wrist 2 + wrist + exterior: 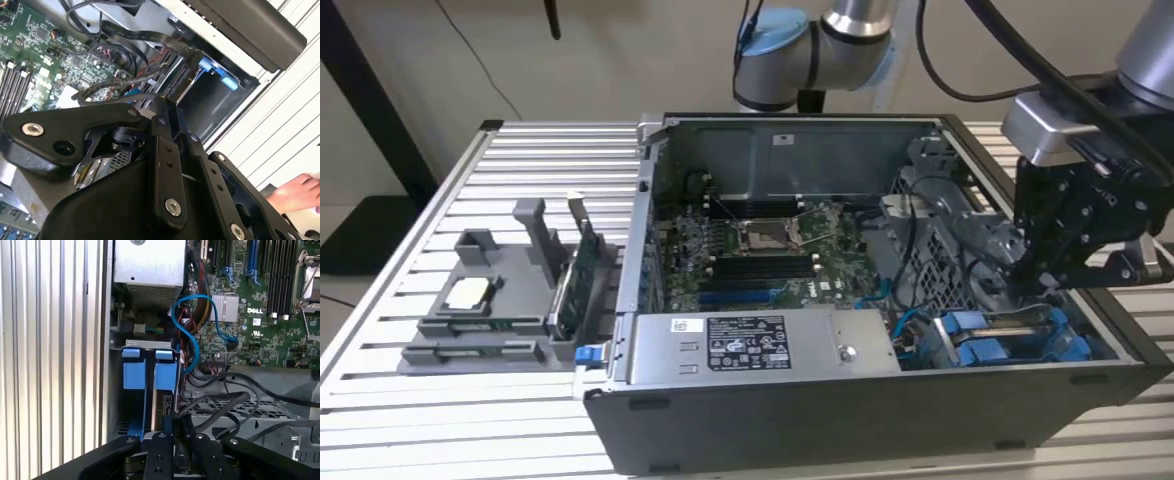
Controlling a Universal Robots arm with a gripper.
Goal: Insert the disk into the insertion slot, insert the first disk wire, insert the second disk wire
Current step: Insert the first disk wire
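The disk [163, 407] stands edge-on in its blue carrier [165, 371] inside the insertion slot [961, 340], at the open computer case's corner on the exterior view's right. The disk [1014, 322] sits level with the bay's blue rails. My gripper [1047, 290] is lowered into the case right over the disk's end. In the first wrist view the gripper [175, 427] lines up with the disk's edge. Black wires [220, 402] run across the cage and end close beside the gripper. A blue wire [192, 340] loops from the motherboard toward the bay.
A grey labelled power-supply box [761, 345] sits beside the bay, with the motherboard [761, 250] behind it. The perforated cage [240, 407] borders the slot. A grey parts holder [494, 300] stands on the slatted table [400, 400]. A person's hand [297, 192] rests outside the case.
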